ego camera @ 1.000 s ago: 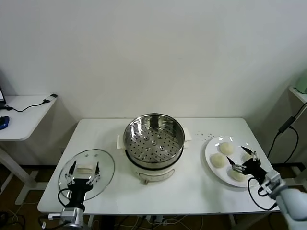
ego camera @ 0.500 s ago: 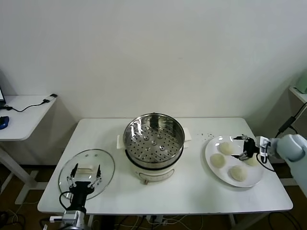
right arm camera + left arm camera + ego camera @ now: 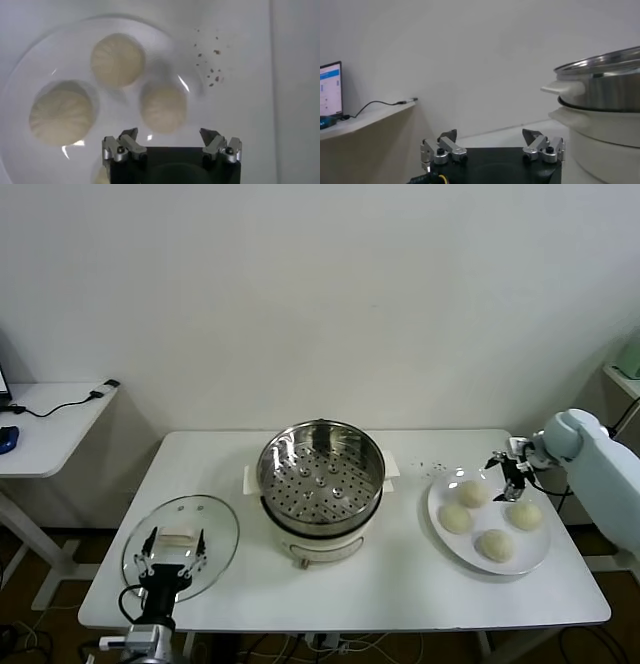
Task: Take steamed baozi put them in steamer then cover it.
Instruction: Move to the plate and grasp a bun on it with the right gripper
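both jaws open: right gripper point(image 3: 510, 465) above plate's point(image 3: 440, 522) far edge, empty

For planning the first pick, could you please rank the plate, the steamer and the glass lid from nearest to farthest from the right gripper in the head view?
1. Plate: directly under the open right gripper, on the table's right side.
2. Steamer: table centre.
3. Glass lid: far left, by the left gripper.

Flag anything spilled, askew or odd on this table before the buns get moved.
Only one thing stands out: a scatter of small dark crumbs on the table, beside the plate on the steamer side. The four buns sit neatly on the plate, and the lid lies flat with its handle up.
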Tool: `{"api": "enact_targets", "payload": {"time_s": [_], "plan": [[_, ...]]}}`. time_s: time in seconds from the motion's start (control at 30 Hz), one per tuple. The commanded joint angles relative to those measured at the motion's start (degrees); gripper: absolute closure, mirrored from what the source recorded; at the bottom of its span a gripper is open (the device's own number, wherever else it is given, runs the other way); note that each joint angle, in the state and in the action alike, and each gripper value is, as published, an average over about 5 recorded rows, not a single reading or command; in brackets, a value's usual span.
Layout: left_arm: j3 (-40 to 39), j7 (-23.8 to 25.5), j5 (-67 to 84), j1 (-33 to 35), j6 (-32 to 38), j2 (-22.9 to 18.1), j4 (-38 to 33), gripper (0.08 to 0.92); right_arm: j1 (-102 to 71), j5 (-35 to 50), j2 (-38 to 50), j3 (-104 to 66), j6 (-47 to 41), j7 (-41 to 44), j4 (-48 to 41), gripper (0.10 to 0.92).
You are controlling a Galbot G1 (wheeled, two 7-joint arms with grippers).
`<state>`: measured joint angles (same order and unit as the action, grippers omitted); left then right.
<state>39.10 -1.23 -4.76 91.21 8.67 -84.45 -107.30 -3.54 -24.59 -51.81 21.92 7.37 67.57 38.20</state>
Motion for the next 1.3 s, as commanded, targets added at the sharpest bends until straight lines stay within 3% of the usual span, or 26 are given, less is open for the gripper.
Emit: {"api": "enact_targets", "payload": {"time_s": [0.03, 0.63, 0.97, 1.3], "plan": [[0.35, -0.05, 0.09, 0.07, 0.0, 0.26, 0.07, 0.177, 4.96, -2.99, -7.42, 4.68, 1.61, 2.01, -10.52, 0.203], [0.59, -0.26, 0.26, 0.43, 0.31, 0.96, 0.61, 0.177, 5.07, -8.71, -11.57, 0.16, 3.49, 0.6, -17.62, 0.205], [0.51, -0.33, 0.12, 0.46, 0.37, 0.94, 0.83, 0.177, 5.25, -10.07, -12.46, -0.95, 3.92, 0.35, -18.96, 0.301], [0.54, -0.39, -0.03, 0.57, 0.4, 0.95, 0.92, 0.177, 5.82, -8.39, -11.31, -0.49, 4.65, 1.11, -16.8, 0.329]]}}
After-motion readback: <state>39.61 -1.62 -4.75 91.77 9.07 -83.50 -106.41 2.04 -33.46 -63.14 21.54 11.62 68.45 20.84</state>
